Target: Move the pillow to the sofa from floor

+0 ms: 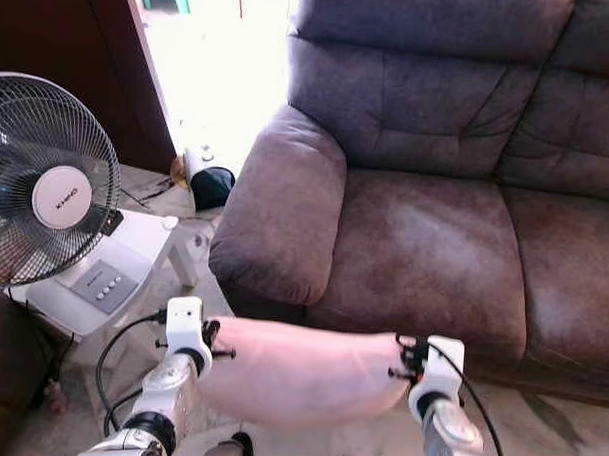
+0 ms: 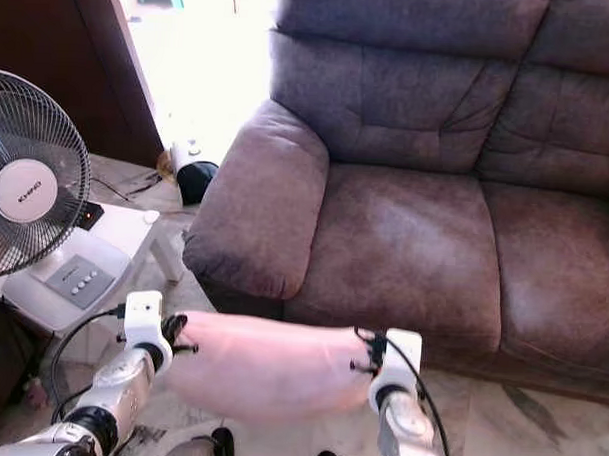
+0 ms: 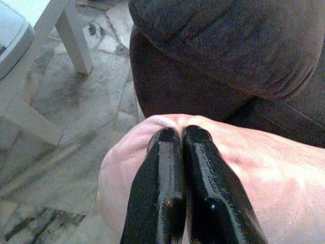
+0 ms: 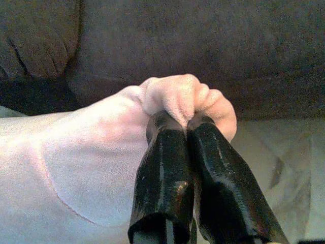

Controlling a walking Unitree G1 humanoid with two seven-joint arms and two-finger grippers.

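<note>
so the pink pillow [image 1: 304, 373] hangs off the floor just in front of the sofa [image 1: 424, 242], left pincer [image 3: 177, 134] and right pincer [image 4: 180, 119] each clamped on an end (looks soft, light and saggy, so pinching bunched corners seems right).

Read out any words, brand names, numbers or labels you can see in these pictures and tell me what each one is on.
"KHIND", roughly: small dark brand lettering on the white hub of the fan; blurred, so the spelling is uncertain.
Buttons on the fan's control panel: any markings are too small to read.
No other text is legible.
</note>
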